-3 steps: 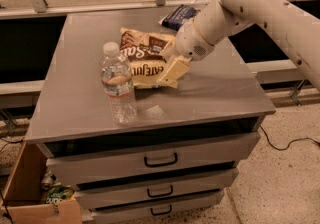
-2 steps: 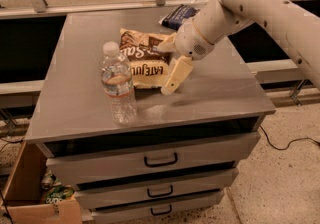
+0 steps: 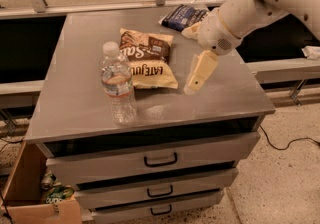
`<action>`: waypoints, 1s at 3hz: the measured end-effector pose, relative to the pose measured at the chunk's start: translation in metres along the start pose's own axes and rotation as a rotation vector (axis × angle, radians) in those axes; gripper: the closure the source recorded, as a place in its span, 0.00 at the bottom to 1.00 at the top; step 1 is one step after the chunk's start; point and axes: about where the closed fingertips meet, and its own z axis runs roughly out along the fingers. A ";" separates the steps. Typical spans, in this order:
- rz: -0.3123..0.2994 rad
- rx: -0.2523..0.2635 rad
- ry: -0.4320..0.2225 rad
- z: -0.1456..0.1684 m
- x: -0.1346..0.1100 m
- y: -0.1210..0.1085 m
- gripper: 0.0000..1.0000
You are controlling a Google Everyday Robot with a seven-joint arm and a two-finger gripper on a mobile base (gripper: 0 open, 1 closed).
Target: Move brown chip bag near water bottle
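The brown chip bag (image 3: 148, 59) lies flat on the grey cabinet top (image 3: 85, 103), its dark brown half to the back and its pale yellow half to the front. The water bottle (image 3: 118, 84) stands upright just left of it, touching or nearly touching the bag's front left corner. My gripper (image 3: 190, 60) is open and empty, to the right of the bag and clear of it. One finger (image 3: 200, 70) points down at the cabinet top.
A dark blue snack bag (image 3: 184, 16) lies at the back of the top, behind my wrist. The cabinet has three drawers with handles (image 3: 161, 160) at its front. An open cardboard box (image 3: 25, 188) with cans stands on the floor at the lower left.
My gripper has let go of the brown chip bag and moved away to the right. The bag now lies next to the bottle.
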 end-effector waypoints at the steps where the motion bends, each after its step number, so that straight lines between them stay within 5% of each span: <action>1: 0.034 0.125 0.001 -0.050 0.006 0.012 0.00; 3: 0.174 0.415 -0.079 -0.124 0.044 0.016 0.00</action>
